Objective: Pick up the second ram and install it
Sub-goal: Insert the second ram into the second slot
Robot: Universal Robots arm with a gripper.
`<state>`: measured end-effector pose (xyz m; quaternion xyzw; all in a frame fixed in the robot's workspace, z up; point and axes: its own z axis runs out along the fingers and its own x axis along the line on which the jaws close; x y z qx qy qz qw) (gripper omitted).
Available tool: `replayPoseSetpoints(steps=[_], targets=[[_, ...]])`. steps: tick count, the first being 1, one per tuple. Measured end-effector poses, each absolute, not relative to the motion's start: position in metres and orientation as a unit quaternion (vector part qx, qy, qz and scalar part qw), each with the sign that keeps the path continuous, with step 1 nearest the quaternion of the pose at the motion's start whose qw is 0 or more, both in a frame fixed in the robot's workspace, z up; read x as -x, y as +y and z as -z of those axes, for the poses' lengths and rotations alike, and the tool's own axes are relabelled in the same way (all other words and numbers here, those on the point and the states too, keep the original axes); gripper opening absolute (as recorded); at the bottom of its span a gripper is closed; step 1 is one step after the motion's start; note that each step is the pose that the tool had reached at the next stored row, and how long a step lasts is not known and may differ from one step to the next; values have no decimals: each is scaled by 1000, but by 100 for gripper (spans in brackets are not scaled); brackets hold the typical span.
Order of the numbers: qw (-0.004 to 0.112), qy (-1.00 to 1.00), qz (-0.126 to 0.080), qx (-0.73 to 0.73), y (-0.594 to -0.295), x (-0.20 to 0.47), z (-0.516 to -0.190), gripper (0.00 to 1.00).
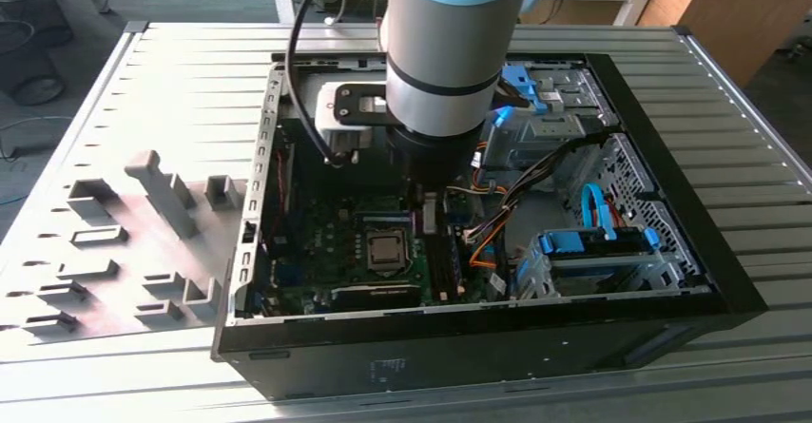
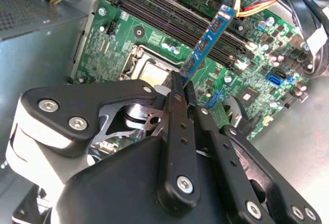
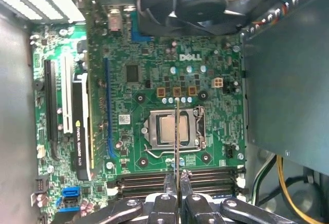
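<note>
My gripper (image 2: 183, 86) is shut on the second ram (image 2: 211, 41), a slim flat stick that juts out from between the two black fingers. It hangs inside the open PC case, above the green motherboard (image 3: 205, 90). In the first wrist view the ram (image 3: 177, 131) appears edge-on as a thin line crossing the silver processor (image 3: 172, 130), with the gripper (image 3: 177, 176) over the dark memory slots (image 3: 139, 180). These slots (image 2: 169, 11) run parallel beneath the stick in the second wrist view. From the exterior view, the gripper (image 1: 429, 202) sits low in the case, just above the board.
The case walls (image 1: 261, 185) surround the arm closely. A black fan (image 3: 205, 3) and a grey metal box (image 3: 288, 90) flank the board. Coloured cables (image 1: 508, 204) and blue drive bays (image 1: 596, 247) lie on the exterior view's right. Grey holder blocks (image 1: 165, 195) stand outside on the slatted table.
</note>
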<state>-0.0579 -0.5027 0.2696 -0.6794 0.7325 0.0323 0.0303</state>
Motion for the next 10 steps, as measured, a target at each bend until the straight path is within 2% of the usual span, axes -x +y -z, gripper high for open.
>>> replayPoseSetpoints(steps=[10], targets=[[32,767,-31,640,-503,58,-269,14]])
